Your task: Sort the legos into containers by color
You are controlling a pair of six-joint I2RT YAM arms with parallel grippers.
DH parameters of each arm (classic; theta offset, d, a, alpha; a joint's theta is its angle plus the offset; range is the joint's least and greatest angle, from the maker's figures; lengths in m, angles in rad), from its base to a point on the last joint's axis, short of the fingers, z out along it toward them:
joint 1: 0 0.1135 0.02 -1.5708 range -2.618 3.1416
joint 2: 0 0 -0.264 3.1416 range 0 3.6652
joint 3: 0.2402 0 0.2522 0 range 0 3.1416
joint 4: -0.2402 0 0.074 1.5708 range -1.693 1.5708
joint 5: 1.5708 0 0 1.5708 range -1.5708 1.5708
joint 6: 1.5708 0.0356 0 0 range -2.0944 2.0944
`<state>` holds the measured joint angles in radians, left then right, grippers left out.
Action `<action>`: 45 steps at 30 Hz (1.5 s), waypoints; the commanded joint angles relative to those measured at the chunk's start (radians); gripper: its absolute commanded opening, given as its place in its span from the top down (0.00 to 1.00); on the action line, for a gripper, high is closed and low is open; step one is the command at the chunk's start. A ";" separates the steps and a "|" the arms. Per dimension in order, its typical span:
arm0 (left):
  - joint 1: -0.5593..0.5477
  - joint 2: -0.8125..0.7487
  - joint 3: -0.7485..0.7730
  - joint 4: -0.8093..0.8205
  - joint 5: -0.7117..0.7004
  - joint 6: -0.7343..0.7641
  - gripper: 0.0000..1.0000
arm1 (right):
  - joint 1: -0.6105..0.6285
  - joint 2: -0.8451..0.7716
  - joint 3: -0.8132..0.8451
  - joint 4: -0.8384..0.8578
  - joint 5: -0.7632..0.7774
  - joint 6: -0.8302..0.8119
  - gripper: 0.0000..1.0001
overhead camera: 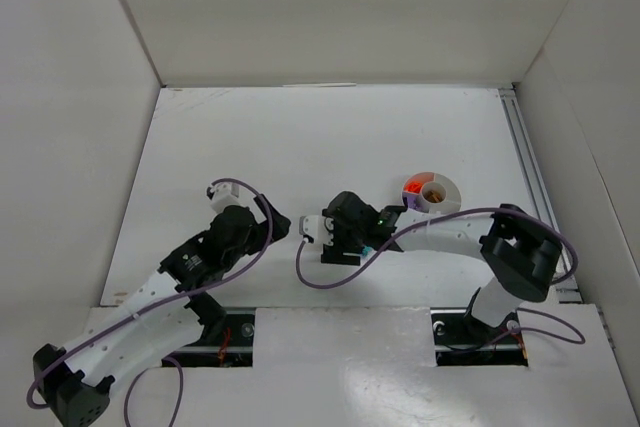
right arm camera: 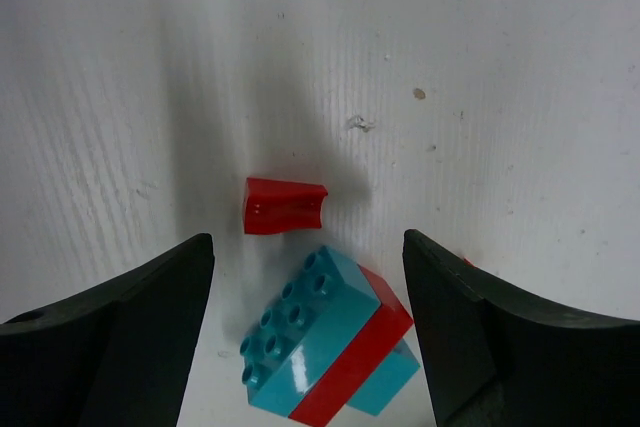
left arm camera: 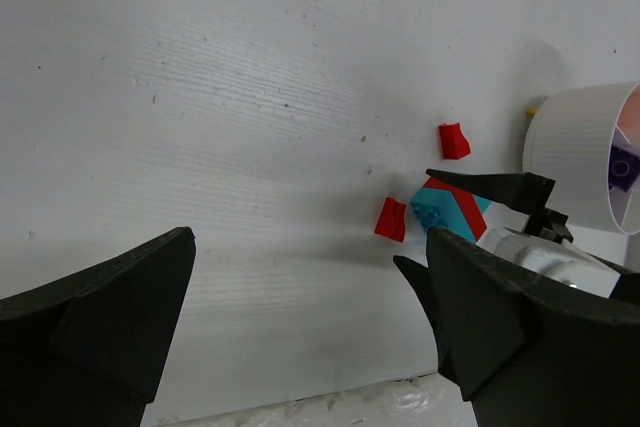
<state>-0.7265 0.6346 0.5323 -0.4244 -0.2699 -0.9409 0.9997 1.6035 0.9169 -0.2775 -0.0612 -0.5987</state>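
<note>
Two loose reds and one stack were left on the white table (right arm camera: 450, 47). The right gripper (right arm camera: 308, 247) hung just above the teal studded plastic brick with a red plate sandwiched in it (right arm camera: 320, 337), fingers spread wide and holding nothing. The brick sat at bottom centre of the right wrist view, turned diagonally to the fingers. Just above it lay a small red plastic wedge piece (right arm camera: 285, 205), close by but apart.

In the left wrist view a second small red piece (left arm camera: 454, 141) lay right of centre, and the round white divided bowl (left arm camera: 575, 152) stood at the right edge. The left gripper (left arm camera: 300, 267) waited wide open and empty.

To do this pick well, I'd say line the pads up with the small red wedge's sides. Then drop straight down and close gently on that wedge, clear of the brick. The two-colour brick looked likely to need splitting before binning.
</note>
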 commanded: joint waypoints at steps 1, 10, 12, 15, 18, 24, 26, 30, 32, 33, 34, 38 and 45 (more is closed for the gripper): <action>-0.001 0.004 -0.006 0.007 -0.011 0.005 0.00 | 0.016 0.025 0.069 0.075 -0.005 -0.018 0.19; -0.001 0.014 -0.006 0.025 -0.011 0.005 0.00 | 0.016 0.107 0.079 0.093 -0.005 -0.018 0.38; -0.001 0.014 -0.006 0.026 -0.011 0.005 0.00 | 0.016 0.107 0.070 0.093 -0.005 -0.018 0.44; -0.001 0.014 -0.006 0.026 -0.011 0.005 0.00 | 0.016 0.096 0.050 0.093 -0.005 0.000 0.51; -0.001 0.014 -0.006 0.026 -0.011 0.005 0.00 | 0.016 0.075 0.040 0.093 -0.005 0.010 0.61; -0.001 0.023 -0.006 0.044 -0.020 0.005 0.00 | 0.016 -0.002 0.040 0.093 -0.029 0.010 0.74; -0.001 0.023 -0.006 0.053 -0.020 0.016 0.00 | 0.016 -0.026 0.040 0.093 -0.041 0.010 0.75; -0.001 0.033 0.003 0.062 -0.020 0.016 0.00 | 0.016 -0.097 0.050 0.093 -0.051 0.000 0.77; -0.001 0.042 0.003 0.072 -0.020 0.025 0.00 | 0.016 -0.142 0.050 0.093 -0.051 0.000 0.77; -0.001 0.042 0.012 0.072 -0.020 0.034 0.00 | 0.016 -0.158 0.050 0.080 -0.040 0.000 0.77; -0.001 0.042 0.012 0.072 -0.020 0.034 0.00 | 0.016 -0.201 0.039 0.060 -0.019 0.028 0.79; -0.001 0.060 0.012 0.116 -0.008 0.062 0.00 | 0.002 -0.350 0.013 -0.014 0.086 0.086 0.79; -0.001 0.154 0.000 0.266 0.090 0.143 0.00 | -0.266 -0.679 -0.075 -0.232 0.202 0.238 0.79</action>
<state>-0.7265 0.7570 0.5320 -0.2852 -0.2287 -0.8604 0.8474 1.0256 0.8795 -0.3862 0.0650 -0.4583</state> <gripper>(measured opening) 0.997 0.295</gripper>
